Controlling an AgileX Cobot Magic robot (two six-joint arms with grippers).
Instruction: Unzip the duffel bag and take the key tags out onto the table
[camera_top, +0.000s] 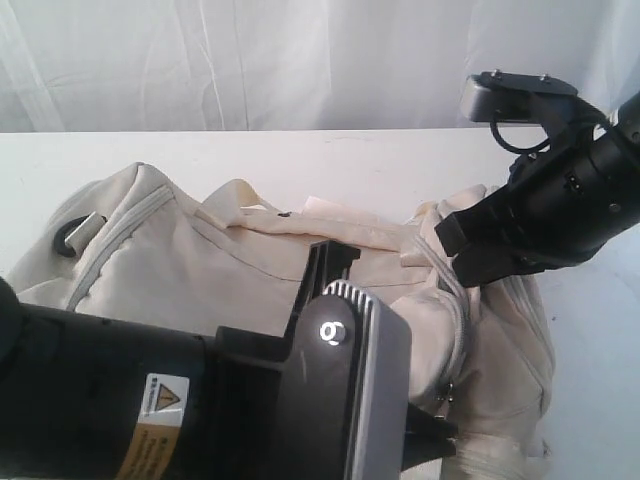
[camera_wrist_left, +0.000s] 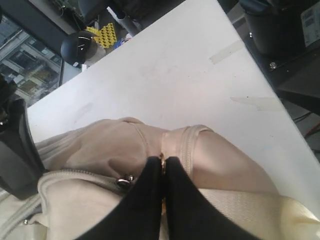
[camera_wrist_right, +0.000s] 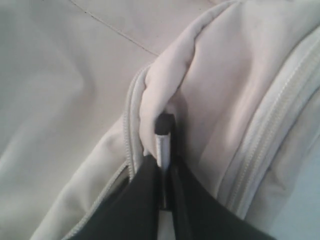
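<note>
One cream-white duffel bag (camera_top: 200, 260) lies slumped across the middle of the table (camera_top: 350, 160), and I see it crumpled and folded along its top. Its grey zip piping (camera_top: 130, 235) curves over the end on the left of the exterior view. A black strap ring (camera_top: 68, 240) sits just beside that curve.

On my right wrist view, the right gripper (camera_wrist_right: 164, 161) is pressed closed. A narrow tab (camera_wrist_right: 162, 135) with a black end and a silvery shaft is pinched between its fingers. The tab stands against a puckered fold of the bag's fabric, and the stretch of zip (camera_wrist_right: 270, 135) running past the fingers is parted. From the exterior view this gripper (camera_top: 462, 250) meets the bag at its right end.

The left gripper (camera_wrist_left: 164, 165) is also squeezed together, fingertips touching. A small gold-coloured metal piece (camera_wrist_left: 161, 158) shows in the seam between them, right at the bag's surface. A second metal pull (camera_wrist_left: 124, 181) lies on the fabric just beside the fingers, and I cannot tell whether it is joined to the pinched piece.

Further out, the left arm (camera_top: 150, 400) fills the foreground of the exterior view and covers the near side of the bag. Beyond the bag the tabletop carries a strip of tape (camera_wrist_left: 227, 51), and a white curtain (camera_top: 250, 60) hangs behind.
</note>
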